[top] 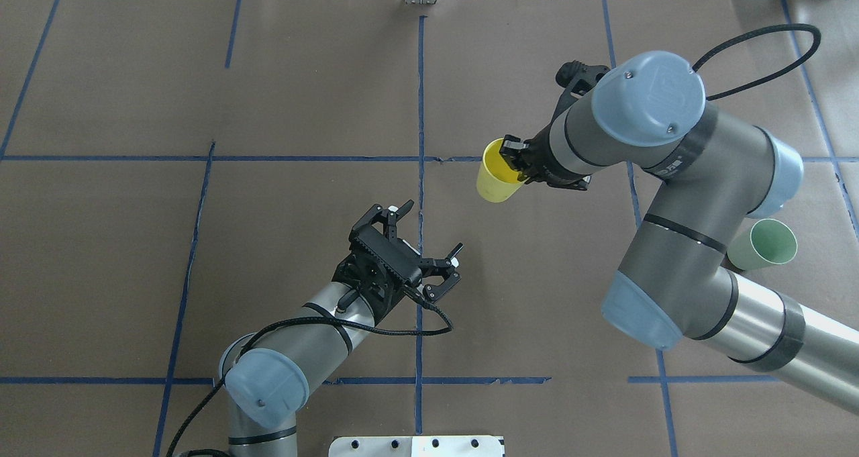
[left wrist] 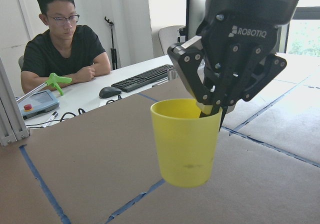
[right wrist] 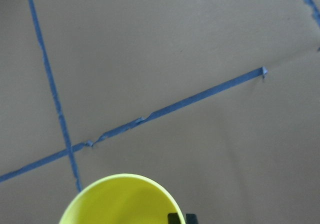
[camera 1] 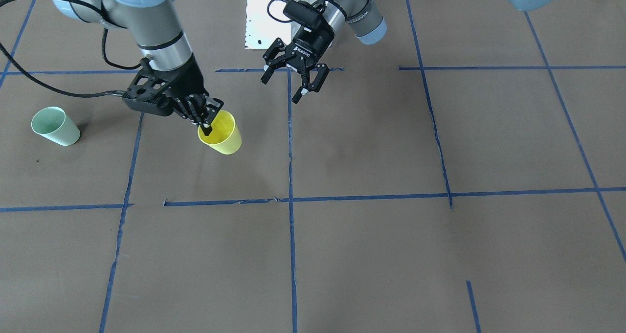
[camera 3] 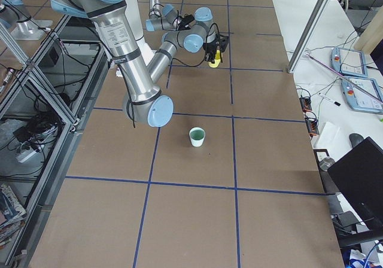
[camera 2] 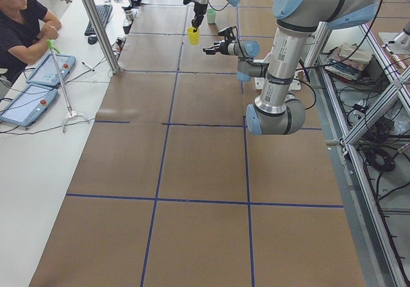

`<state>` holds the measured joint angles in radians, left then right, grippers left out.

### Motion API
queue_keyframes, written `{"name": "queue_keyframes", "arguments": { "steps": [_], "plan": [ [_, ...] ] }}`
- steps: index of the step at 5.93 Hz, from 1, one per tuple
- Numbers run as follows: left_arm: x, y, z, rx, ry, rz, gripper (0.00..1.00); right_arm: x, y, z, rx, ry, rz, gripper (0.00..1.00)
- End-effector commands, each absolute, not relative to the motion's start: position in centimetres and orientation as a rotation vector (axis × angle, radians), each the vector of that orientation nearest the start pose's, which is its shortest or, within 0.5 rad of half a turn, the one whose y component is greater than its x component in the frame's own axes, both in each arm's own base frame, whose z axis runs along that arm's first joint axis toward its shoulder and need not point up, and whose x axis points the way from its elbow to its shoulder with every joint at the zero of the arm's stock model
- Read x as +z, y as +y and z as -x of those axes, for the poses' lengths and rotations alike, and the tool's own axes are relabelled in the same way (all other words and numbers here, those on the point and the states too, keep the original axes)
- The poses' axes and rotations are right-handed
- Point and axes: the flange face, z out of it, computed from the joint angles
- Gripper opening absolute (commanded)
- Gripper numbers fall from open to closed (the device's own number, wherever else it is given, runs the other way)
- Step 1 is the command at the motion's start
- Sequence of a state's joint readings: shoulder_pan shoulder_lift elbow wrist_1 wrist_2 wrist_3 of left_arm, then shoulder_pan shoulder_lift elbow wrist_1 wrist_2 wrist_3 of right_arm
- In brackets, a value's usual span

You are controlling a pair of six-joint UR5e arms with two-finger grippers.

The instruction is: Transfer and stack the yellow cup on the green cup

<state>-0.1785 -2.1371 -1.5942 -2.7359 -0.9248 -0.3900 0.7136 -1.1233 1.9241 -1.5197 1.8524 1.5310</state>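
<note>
Left wrist-mounted view: showing the yellow cup (left wrist: 186, 144) hanging clear of the table (left wrist: 75, 149), which the overhead view is not making plain.
Right gripper (left wrist: 210, 113): pinching the cup's rim, one finger inside and one outside, likely leaving the base free for stacking.
Green cup (camera 1: 55, 126): standing upright, mouth up.
Yellow cup's place: well apart from the green cup.
Left gripper (top: 433, 229): spreading wide, carrying nothing, farther still from the green cup.
Exterior right view: showing the green cup whole; overhead, the right arm is partly covering it.
</note>
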Motion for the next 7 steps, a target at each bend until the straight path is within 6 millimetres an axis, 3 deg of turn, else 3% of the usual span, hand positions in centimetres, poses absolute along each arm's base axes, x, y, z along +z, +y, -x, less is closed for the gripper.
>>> {"name": "queue_keyframes", "arguments": {
  "steps": [1,3,4,5,6,7],
  "plan": [
    [17.6,-29.9,-57.1,0.162,1.014,-1.403,0.99,30.7,-47.8,31.1,0.578,-0.831,-0.083,0.0],
    [16.7,-29.2,-57.4,0.1,1.093,-1.331,0.99,35.4,-46.6,25.2,0.529,-0.776,-0.077,0.0],
    [15.1,-29.4,-58.1,0.047,1.112,-1.245,0.99,37.8,-46.5,21.8,0.521,-0.771,-0.035,0.0],
    [14.0,-29.2,-57.6,0.031,1.107,-1.199,0.99,41.5,-44.7,18.1,0.465,-0.759,-0.075,0.0],
    [14.0,-29.0,-57.8,0.053,1.149,-1.103,0.99,44.7,-42.6,15.9,0.464,-0.781,-0.101,0.0],
    [14.1,-29.1,-57.7,-0.002,1.188,-1.048,0.99,46.8,-40.6,14.9,0.452,-0.803,-0.063,0.0]
  ]
}}
